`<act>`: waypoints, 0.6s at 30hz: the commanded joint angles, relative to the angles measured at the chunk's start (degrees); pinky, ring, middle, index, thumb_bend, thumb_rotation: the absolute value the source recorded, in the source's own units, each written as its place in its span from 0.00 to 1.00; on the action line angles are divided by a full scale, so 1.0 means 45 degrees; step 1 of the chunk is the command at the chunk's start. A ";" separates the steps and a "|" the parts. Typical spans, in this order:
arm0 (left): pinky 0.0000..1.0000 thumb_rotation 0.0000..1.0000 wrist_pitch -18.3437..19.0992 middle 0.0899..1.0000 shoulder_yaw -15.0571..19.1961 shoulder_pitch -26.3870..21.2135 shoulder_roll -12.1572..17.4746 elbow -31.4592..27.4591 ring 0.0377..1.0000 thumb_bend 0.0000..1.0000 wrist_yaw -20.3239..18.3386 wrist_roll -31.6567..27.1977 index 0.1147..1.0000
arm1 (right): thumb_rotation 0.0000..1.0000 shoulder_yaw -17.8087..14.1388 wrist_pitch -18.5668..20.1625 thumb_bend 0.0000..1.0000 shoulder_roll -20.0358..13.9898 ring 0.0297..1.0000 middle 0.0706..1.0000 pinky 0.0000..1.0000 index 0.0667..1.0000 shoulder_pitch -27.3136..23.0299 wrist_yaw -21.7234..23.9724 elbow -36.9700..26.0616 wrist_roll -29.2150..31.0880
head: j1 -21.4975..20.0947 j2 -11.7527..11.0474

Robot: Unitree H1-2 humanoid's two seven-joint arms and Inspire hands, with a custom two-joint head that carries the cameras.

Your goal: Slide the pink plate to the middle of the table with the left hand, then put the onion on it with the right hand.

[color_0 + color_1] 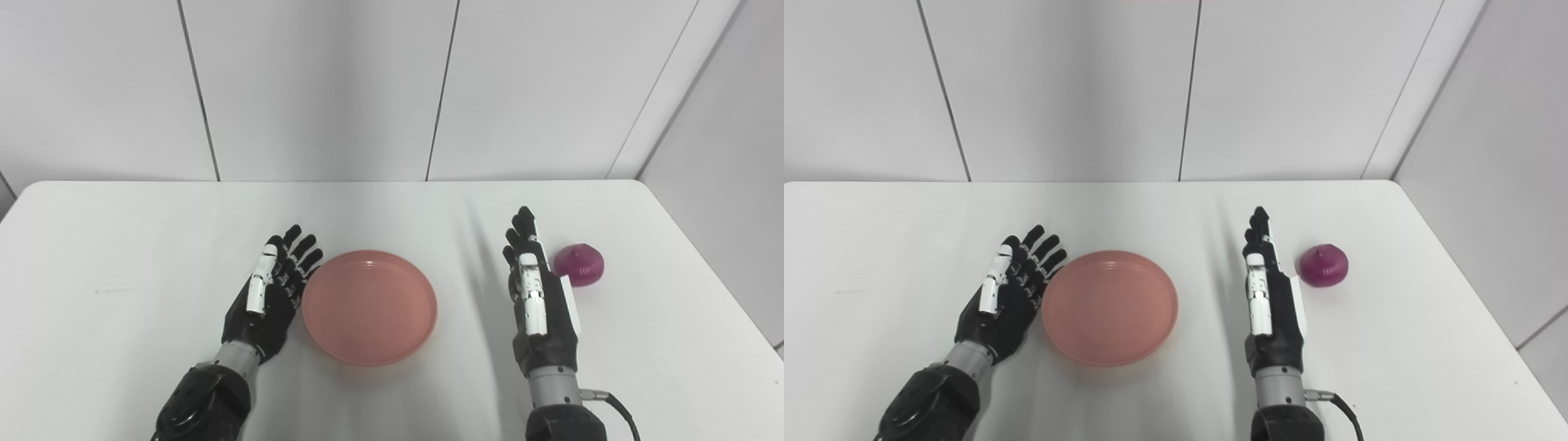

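Both hands are spread and hold nothing: the left hand (269, 294) lies just beside the pink plate (369, 306) at its 9 o'clock, and the right hand (539, 294) stands edge-up, with the red onion (579, 264) just beside it at 2 o'clock. The plate sits near the middle of the table (122, 245). The round onion could likely roll toward the table's 3 o'clock edge if the fingers nudge it before closing.

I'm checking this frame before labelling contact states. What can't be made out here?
- Left hand against the round pink plate: touching or a gap, unclear in both views.
- Right hand: its palm faces the purple onion, hidden by its own back.
- Both forearms: cut off by the bottom edge.
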 commanded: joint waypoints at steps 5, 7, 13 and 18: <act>0.94 1.00 0.0453 0.96 0.0084 0.0233 0.0107 -0.0099 0.95 0.41 0.0002 -0.0057 0.96 | 1.00 -0.0293 0.0472 0.30 -0.0629 0.98 0.99 0.99 0.99 -0.0777 0.0060 -0.0687 -0.0408 | -0.0323 0.0048; 0.94 1.00 0.0452 0.96 0.0111 0.0239 0.0143 -0.0095 0.95 0.41 -0.0020 -0.0081 0.96 | 1.00 -0.0369 0.0574 0.32 -0.0936 0.97 0.98 0.98 0.99 -0.0902 0.0074 -0.0719 -0.0700 | -0.0439 0.0066; 0.96 1.00 0.0531 0.96 0.0218 0.0238 0.0212 -0.0112 0.95 0.42 -0.0128 -0.0184 0.96 | 0.95 -0.0484 0.1214 0.45 -0.1747 0.95 0.96 0.92 0.97 -0.1252 0.0147 -0.1033 -0.1690 | -0.0742 0.0088; 0.96 1.00 0.0578 0.96 0.0243 0.0263 0.0204 -0.0176 0.96 0.41 -0.0183 -0.0196 0.96 | 0.88 -0.0452 0.1927 0.50 -0.2617 0.93 0.95 0.89 0.96 -0.1484 0.0378 -0.1340 -0.2913 | -0.0989 0.0107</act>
